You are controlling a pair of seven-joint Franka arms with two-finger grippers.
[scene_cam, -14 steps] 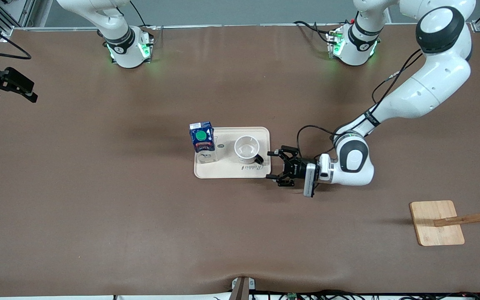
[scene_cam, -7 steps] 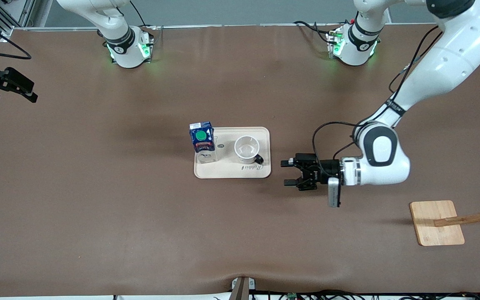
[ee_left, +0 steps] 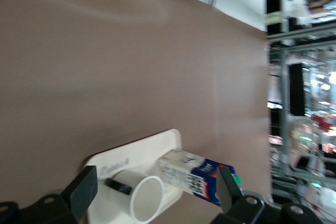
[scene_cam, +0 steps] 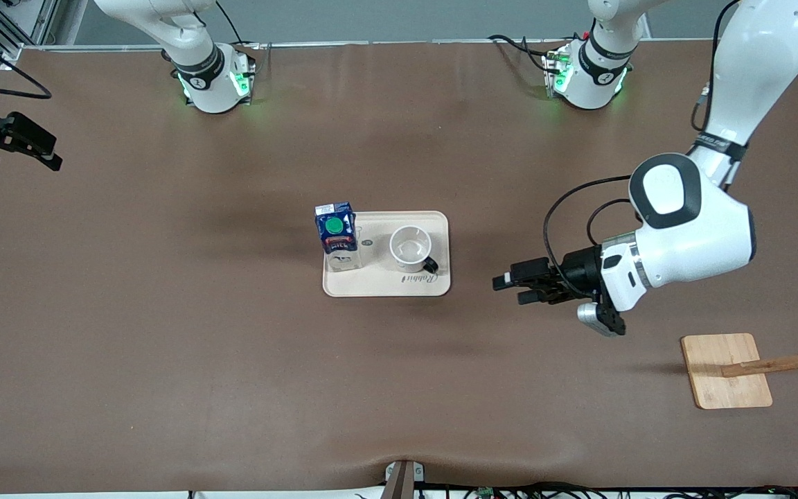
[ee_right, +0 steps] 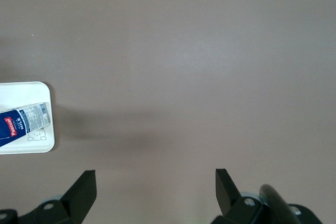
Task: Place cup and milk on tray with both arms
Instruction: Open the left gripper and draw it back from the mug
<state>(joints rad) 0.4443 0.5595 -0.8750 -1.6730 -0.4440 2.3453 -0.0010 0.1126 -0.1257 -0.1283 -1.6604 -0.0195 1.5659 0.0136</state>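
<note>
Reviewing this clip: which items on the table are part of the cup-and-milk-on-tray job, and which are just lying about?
Part of the job:
- cup, standing on the tray
- milk, standing on the tray beside the cup
- tray
- left gripper, open, over bare table beside the tray
- right gripper, open, over bare table

Lying about:
- wooden stand with pegs, at the left arm's end

Wooden stand (scene_cam: pixel 726 371), pegs fixed to its post.

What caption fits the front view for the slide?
Cup and milk on tray; open left gripper over bare table beside it.
</note>
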